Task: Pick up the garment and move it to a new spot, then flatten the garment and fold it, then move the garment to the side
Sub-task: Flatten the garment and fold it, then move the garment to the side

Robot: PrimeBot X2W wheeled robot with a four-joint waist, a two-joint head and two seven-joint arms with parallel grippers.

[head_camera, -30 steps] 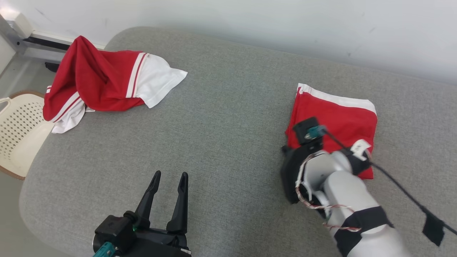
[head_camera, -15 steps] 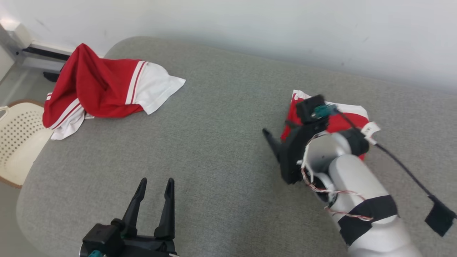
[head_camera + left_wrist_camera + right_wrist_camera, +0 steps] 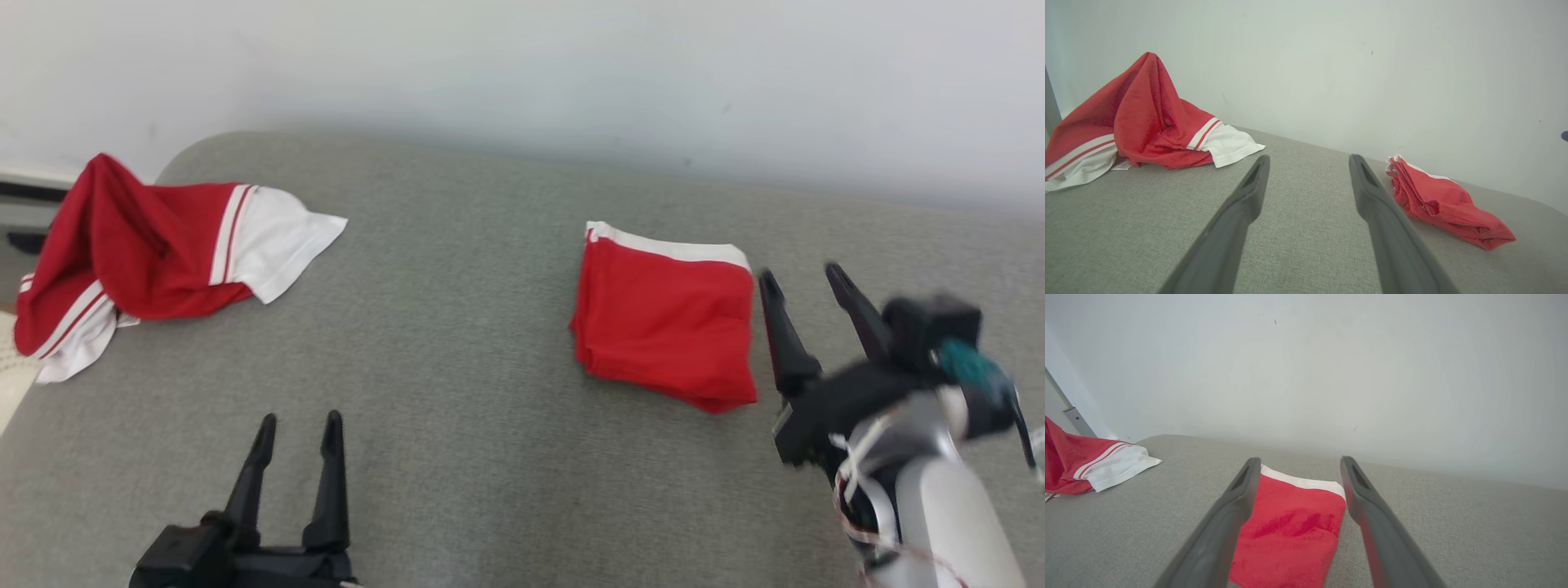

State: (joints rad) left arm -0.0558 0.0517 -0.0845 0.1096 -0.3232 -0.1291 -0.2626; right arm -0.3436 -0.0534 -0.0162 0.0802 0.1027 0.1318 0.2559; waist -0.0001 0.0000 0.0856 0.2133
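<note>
A red garment (image 3: pixel 661 327) with a white band lies folded in a neat rectangle on the grey padded surface (image 3: pixel 457 343), right of centre. It lies flat and nothing touches it. My right gripper (image 3: pixel 798 276) hovers just to its right, open and empty, fingers pointing away from me. In the right wrist view the folded garment (image 3: pixel 1290 531) shows between and below the spread fingers of the right gripper (image 3: pixel 1300 460). My left gripper (image 3: pixel 300 419) rests open and empty near the front edge, far from the garment (image 3: pixel 1445 204).
A second red and white garment (image 3: pixel 155 253) lies crumpled in a heap at the far left of the surface, near its rounded edge. A pale wall runs along the back. Bare grey fabric stretches between the two garments.
My right gripper has come off the folded garment, opened, and drawn back to its right side. The head camera has shifted, so the whole view has moved. The left gripper stays open.
</note>
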